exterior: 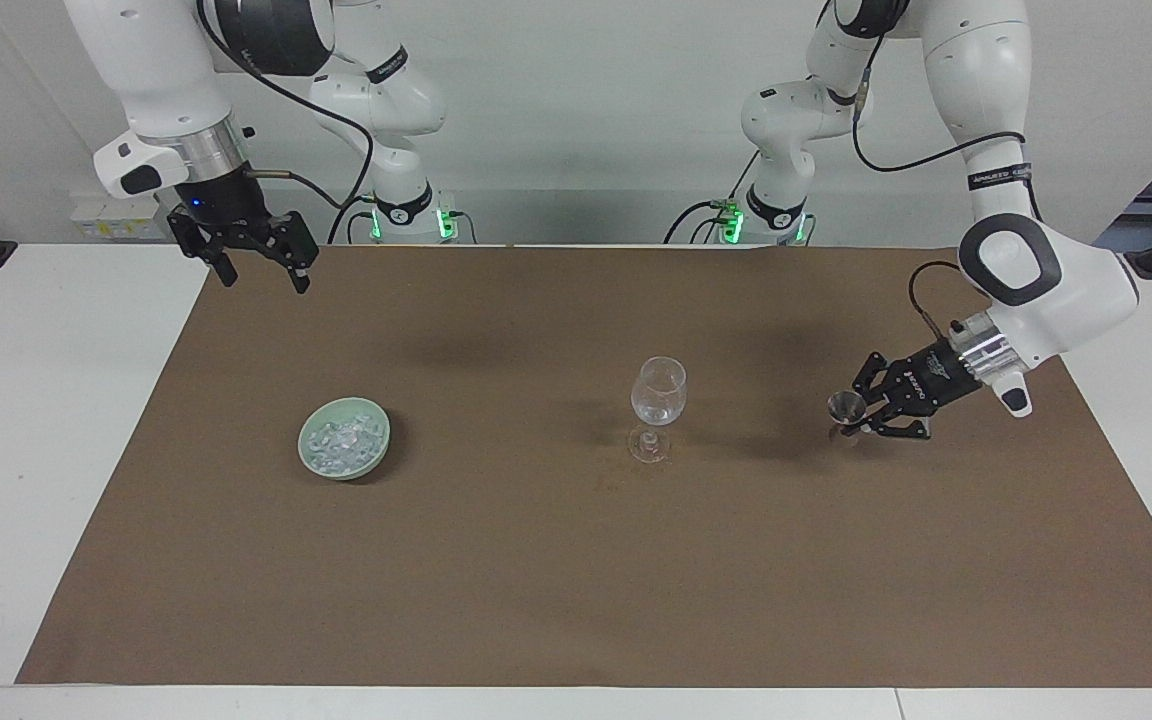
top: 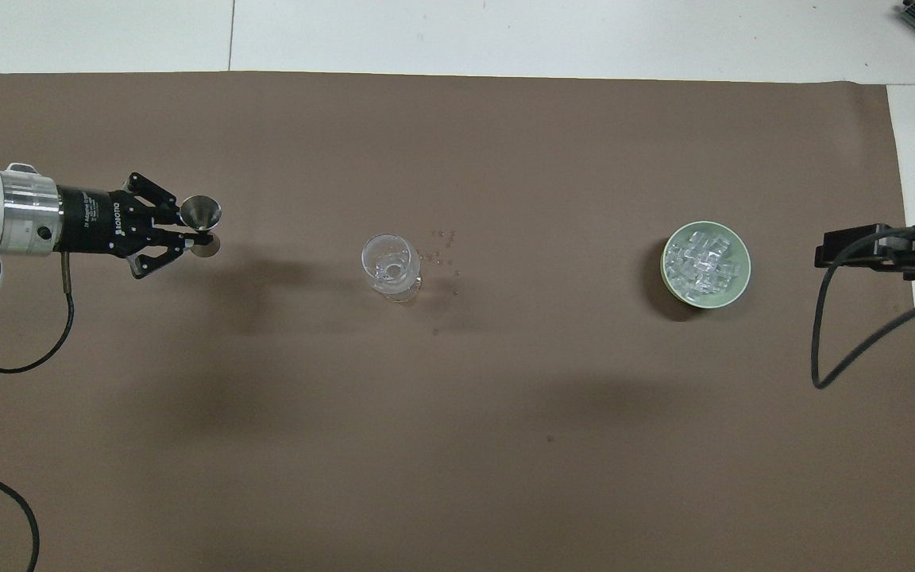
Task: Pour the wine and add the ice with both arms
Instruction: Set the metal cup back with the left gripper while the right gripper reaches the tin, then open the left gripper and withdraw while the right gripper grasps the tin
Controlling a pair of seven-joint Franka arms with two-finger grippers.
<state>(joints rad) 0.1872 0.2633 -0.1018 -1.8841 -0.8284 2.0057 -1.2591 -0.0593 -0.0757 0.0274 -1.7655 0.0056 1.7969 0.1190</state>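
Observation:
A clear stemmed glass stands mid-mat; it also shows in the overhead view. My left gripper is shut on a small metal jigger, held about upright low over the mat, beside the glass toward the left arm's end. The overhead view shows this gripper and the jigger too. The ice fills a pale green bowl toward the right arm's end, also seen from overhead. My right gripper hangs open and empty above the mat's edge at the right arm's end.
A brown mat covers most of the white table. Several tiny drops or beads lie on the mat beside the glass. The right arm's black cable loops over the mat's edge.

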